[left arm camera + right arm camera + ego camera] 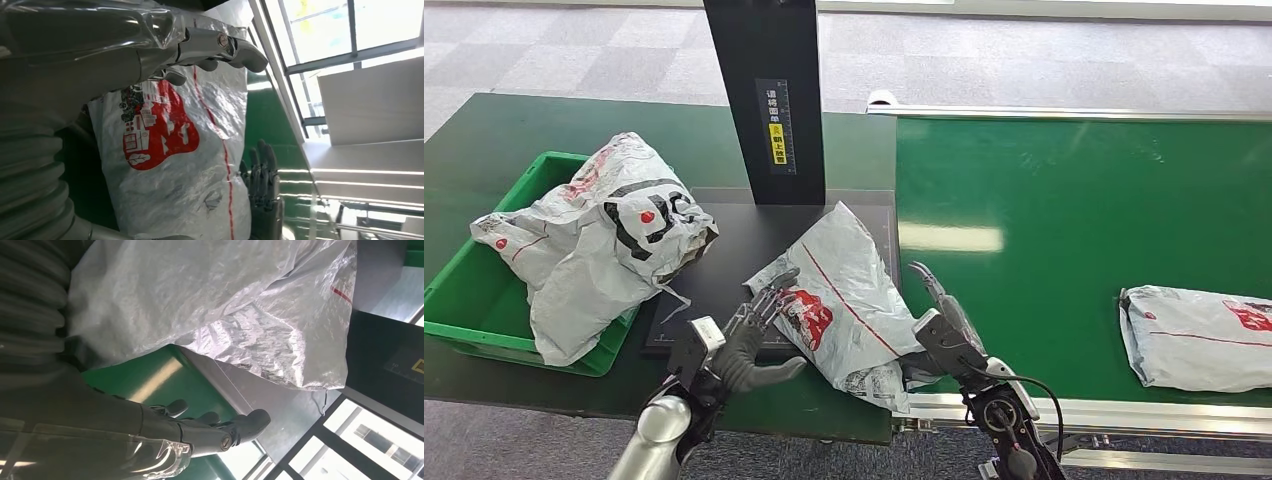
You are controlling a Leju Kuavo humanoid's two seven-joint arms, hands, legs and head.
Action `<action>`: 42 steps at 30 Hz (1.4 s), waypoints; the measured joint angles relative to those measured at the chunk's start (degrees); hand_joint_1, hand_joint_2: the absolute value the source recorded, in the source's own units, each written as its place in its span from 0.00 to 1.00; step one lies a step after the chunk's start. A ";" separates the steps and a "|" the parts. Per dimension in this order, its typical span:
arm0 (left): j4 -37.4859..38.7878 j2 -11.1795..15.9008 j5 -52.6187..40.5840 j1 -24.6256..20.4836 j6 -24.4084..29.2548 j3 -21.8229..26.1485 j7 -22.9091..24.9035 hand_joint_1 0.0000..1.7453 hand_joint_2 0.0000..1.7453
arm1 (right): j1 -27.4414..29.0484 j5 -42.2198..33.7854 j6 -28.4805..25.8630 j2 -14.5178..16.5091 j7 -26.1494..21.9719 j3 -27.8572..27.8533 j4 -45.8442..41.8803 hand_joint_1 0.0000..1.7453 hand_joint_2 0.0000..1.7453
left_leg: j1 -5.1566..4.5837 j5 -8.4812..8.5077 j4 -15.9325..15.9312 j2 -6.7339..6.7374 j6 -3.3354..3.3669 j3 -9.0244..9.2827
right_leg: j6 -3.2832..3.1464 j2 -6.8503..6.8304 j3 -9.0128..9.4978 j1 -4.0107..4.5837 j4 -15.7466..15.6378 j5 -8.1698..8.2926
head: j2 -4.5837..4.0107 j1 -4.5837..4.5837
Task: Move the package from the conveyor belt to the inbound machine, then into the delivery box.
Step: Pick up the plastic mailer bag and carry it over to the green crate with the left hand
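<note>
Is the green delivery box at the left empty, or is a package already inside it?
Not empty. A white package already lies in the green delivery box, bulging above its rim and hanging over its near edge.

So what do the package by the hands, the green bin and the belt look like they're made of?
Package: thin plastic film, grey-white and glossy, judging by its crinkles and glints, with red print. Bin: looks like rigid moulded plastic, green, with a smooth rim. Belt: smooth green sheet, probably rubber or PVC, slightly glossy since it reflects a light patch; its edge rail looks like bare metal.
</note>
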 joint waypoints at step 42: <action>30.13 -7.64 -50.48 -20.58 26.79 -15.65 22.26 1.00 1.00 | -5.05 -1.59 0.20 1.23 -2.90 1.70 6.38 0.00 1.00 | -0.01 0.10 0.00 -0.22 0.04 0.60 | 0.02 -0.20 0.74 0.00 -0.03 0.06 | 0.00 -0.01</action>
